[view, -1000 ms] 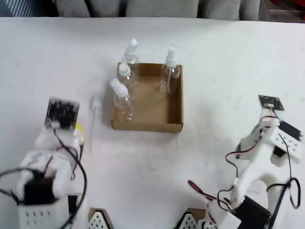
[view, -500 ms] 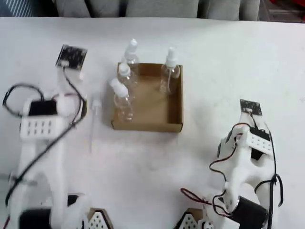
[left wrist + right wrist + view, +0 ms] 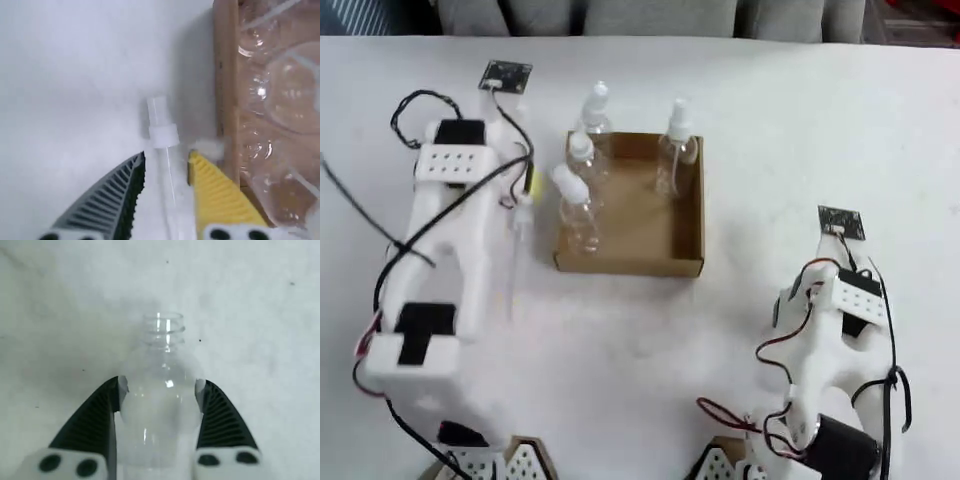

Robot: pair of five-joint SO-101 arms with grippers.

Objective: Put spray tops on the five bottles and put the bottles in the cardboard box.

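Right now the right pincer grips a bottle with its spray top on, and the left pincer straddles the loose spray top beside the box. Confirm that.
Wrong: the bottle in the right pincer has a bare, open neck, as the right wrist view shows. The left pincer does straddle the loose spray top beside the box.

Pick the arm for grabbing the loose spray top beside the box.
Left. The left gripper sits open astride the white plastic spray top lying by the brown cardboard box. The right gripper is shut on the clear uncapped plastic bottle.
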